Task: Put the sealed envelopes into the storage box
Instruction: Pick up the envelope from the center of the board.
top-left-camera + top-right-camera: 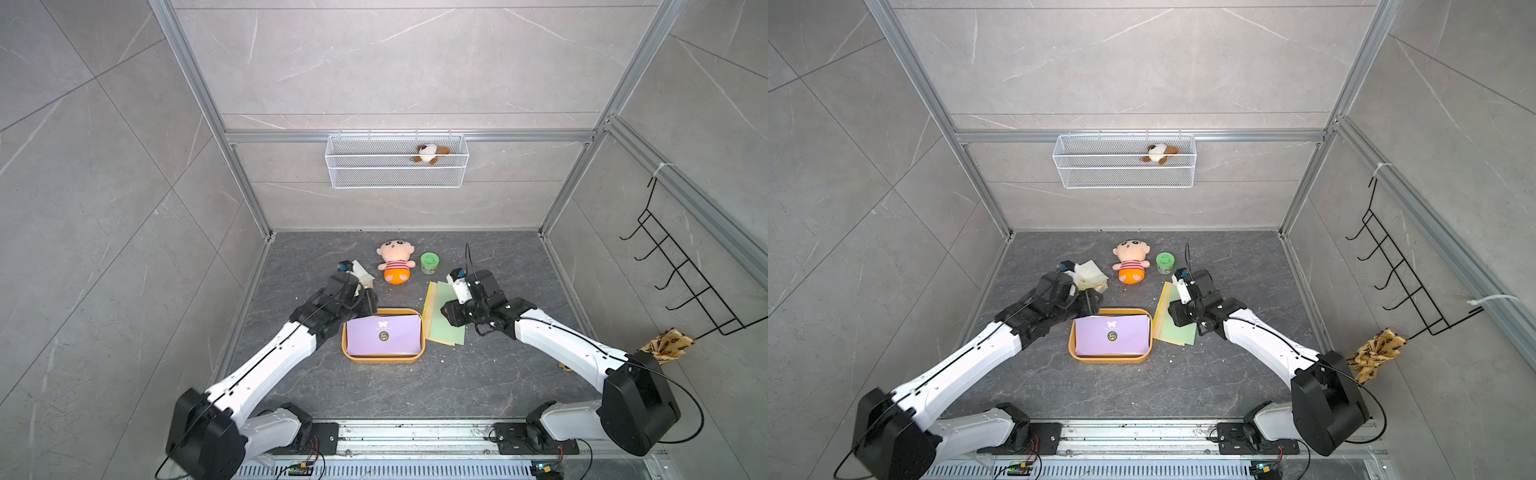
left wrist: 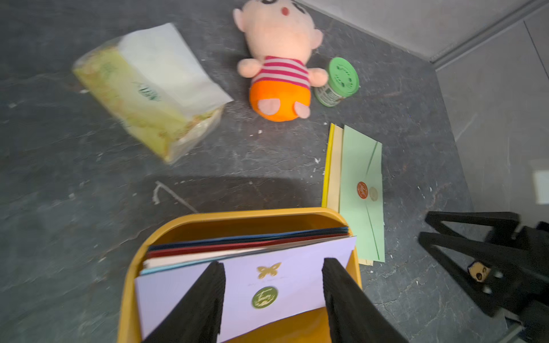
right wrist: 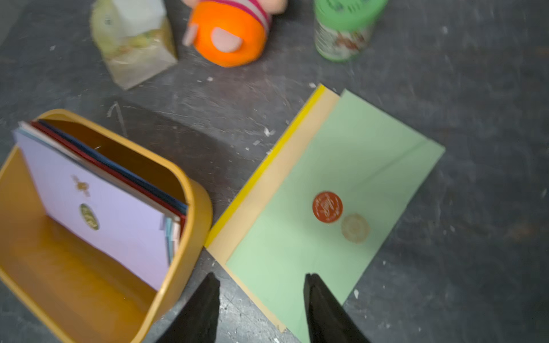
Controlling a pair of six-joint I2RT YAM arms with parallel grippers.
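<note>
R tool: right gripper (image 3: 261, 276), jaws roughly half apart, nothing betw. them; tips over the near corner of the light green envelope (image 3: 341, 166). Contact w/ paper: can't tell.
L tool: left gripper (image 2: 273, 261), jaws also apart, empty; sits above the lilac envelope (image 2: 291, 285), not pinching it.
Pile outside: light green on top, cream envelope (image 3: 279, 166) under it, yellow envelope (image 3: 264, 167) lowest. All flat on the table (image 3: 475, 237), just beside the storage box (image 3: 184, 252).
In box: lilac in front; blue, cream, red, navy edges behind it.
Step (my read): R picks the top sheet off the pile.
How: take the light green only. It lies flat, so come in low at the free corner and lift one edge before closing. Then tilt it to match the leaning stack and slot it in front of the lilac. Keep L clear of the box opening.
Risk: cream sheet dragged along; box nudged.
Views: both wrist views show the stack tilted against a box wall, plus its coloured edges. In both top views only the lilac face (image 1: 382, 334) shows, looking flat, and R arm hides much of the pile. L wrist view shows R jaws side-on, parted.
</note>
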